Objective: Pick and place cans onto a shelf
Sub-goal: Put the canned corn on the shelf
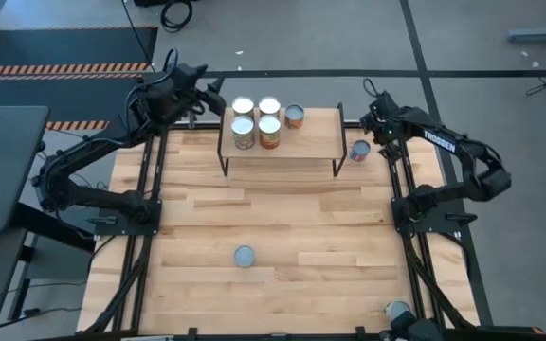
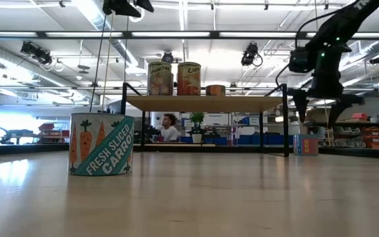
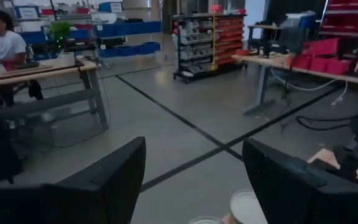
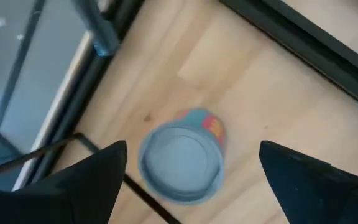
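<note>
- Five cans sit on the shelf (image 1: 301,142) already — four in a tight square (image 1: 256,121) at its back left part, and one more (image 1: 294,116) just beside them to the right.
- Three cans are not up there yet, as far as I can see. One bluish can (image 1: 359,151) stands on the table (image 1: 282,218) just beside the shelf's right legs. One carrot can (image 1: 244,256) stands alone, well apart from the shelf, in the front middle of the table. One more can (image 1: 398,310) shows at the front right edge, near the arm's frame.
- So I think more than half the job is done.
- Up above the bluish can hangs the right gripper (image 1: 375,121). Its two fingers are spread wide apart, with the can's round top between them in the wrist view — nothing is held. My guess is this can is the next one to be picked.
- Over by the shelf's back left corner is the left gripper (image 1: 207,95). Its fingers are apart too and hold nothing; it seems to wait there.
</note>
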Motion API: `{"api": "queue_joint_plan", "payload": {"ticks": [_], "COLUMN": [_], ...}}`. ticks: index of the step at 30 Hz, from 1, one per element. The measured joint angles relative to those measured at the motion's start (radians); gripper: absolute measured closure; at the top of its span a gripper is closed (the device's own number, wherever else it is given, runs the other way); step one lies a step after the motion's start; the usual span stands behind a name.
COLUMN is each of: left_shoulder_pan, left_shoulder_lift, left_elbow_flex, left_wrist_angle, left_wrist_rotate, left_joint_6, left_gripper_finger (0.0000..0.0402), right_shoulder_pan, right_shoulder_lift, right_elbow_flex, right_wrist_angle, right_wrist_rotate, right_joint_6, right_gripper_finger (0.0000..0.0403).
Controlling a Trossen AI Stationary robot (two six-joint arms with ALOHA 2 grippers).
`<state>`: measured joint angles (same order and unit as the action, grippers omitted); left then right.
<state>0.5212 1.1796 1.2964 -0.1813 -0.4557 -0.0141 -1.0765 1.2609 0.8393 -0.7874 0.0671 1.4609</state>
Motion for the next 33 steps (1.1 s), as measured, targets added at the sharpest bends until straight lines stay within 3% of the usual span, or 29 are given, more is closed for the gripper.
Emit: {"api": "queue_joint_plan", "payload": {"ticks": [14,29,33], "left_shoulder_pan": [-0.001,-0.001,-0.001], "left_shoulder_lift": [0.000,-0.001,-0.003], "left_elbow_flex": [0.000,0.000,0.000], "left_wrist_angle": [-0.041,-0.109,-0.124], "left_wrist_rotate": [0.004,0.004,0.000], "left_joint_6": [0.307,0.314,0.314], "left_gripper_finger": [0.0127,0.0127,0.0127], "right_shoulder_pan": [0.016,-0.007,-0.005], "right_shoulder_lift": [0.198,0.318,0.317], "right_elbow_flex": [0.042,0.041,0.041], "right_wrist_angle": [0.053,0.123,0.118], "right_wrist_rotate": [-0.151,-0.143,-0.094], "right_joint_6": [0.271,0.297,0.316], "right_gripper_finger": [0.0030,0.0032,0.0057]}}
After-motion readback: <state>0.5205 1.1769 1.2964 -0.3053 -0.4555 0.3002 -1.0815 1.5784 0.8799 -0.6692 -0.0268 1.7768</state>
